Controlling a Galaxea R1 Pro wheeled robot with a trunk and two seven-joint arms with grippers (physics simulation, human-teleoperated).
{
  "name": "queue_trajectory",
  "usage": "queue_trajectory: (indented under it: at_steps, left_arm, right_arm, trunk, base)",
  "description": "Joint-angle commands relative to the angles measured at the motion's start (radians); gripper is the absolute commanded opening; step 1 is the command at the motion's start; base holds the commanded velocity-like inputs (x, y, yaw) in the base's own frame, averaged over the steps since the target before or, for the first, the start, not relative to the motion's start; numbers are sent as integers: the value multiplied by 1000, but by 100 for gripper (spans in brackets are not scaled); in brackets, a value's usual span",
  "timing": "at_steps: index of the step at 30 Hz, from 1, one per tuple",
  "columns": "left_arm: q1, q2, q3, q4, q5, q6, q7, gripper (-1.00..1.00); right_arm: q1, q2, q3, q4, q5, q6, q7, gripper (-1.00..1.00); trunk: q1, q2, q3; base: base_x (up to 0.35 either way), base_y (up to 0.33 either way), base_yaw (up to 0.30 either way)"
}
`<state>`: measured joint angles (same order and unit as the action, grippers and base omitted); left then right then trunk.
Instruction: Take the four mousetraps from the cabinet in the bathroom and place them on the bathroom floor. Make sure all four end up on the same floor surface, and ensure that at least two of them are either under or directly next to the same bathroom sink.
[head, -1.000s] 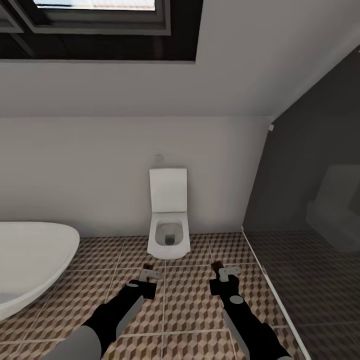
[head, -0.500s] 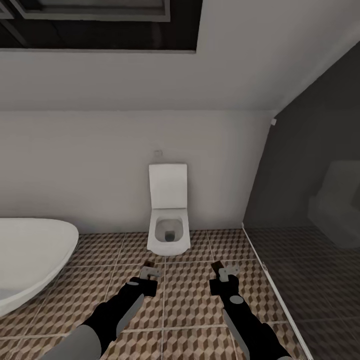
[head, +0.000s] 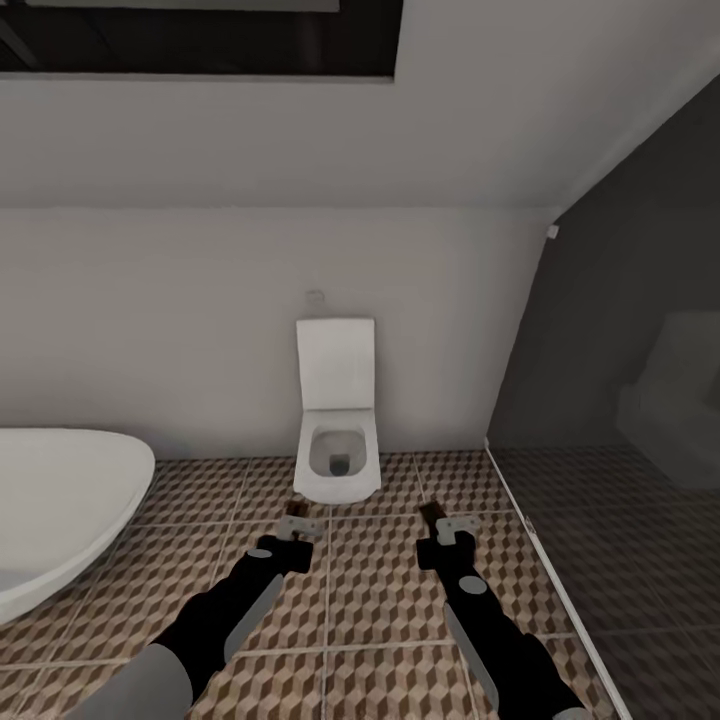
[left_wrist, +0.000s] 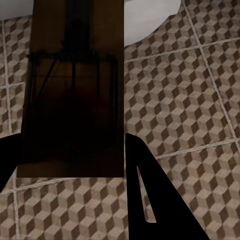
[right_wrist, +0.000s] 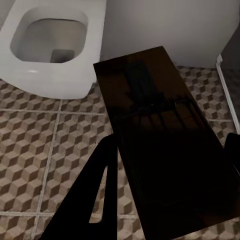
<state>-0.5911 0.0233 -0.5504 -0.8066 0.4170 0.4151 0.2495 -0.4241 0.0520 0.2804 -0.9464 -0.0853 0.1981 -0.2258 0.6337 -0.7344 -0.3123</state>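
Note:
Each gripper carries a mousetrap above the bathroom floor (head: 370, 600). My left gripper (head: 296, 527) is shut on a dark brown board with wire parts, the mousetrap (left_wrist: 75, 90), gripped between black fingers (left_wrist: 142, 190). A second mousetrap (right_wrist: 160, 145) is clamped the same way in my right gripper (head: 445, 528), its board pointing toward the toilet. In the head view both traps show as small brown tips, left (head: 298, 512) and right (head: 432, 514). The cabinet and the sink are out of view.
A white square toilet (head: 337, 450) stands against the white wall straight ahead, lid up. A white oval bathtub (head: 50, 510) fills the left side. A dark glass shower partition (head: 610, 400) with a white floor strip (head: 540, 560) bounds the right.
The whole head view has shifted: window, wall and toilet sit a little higher in the picture and the window is nearly cut off. Both grippers keep their traps and pose.

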Motion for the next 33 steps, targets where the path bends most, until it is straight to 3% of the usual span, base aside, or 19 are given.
queue_trajectory:
  at_steps: [1, 5, 12, 33]
  left_arm:
    - [-1, 1, -6, -2, 8, 4, 10, -100]
    - [-1, 0, -11, -1, 8, 4, 10, -100]
    - [-1, 0, -50, 3, 9, 4, 11, -100]
    - [-1, 0, -54, 3, 9, 4, 11, -100]
  right_arm:
    - [-1, -1, 3, -12, -10, 5, -9, -100]
    - [-1, 0, 4, -32, -11, 6, -9, -100]
    - [-1, 1, 11, -63, -14, 7, -9, -100]
    - [-1, 2, 46, -66, -14, 9, -9, -100]
  trunk:
    - [4, -9, -6]
    - [19, -37, -24]
    - [46, -86, -55]
    - [127, -233, -148]
  base:
    - [0, 0, 0]
    - [0, 0, 0]
    - [0, 0, 0]
    - [0, 0, 0]
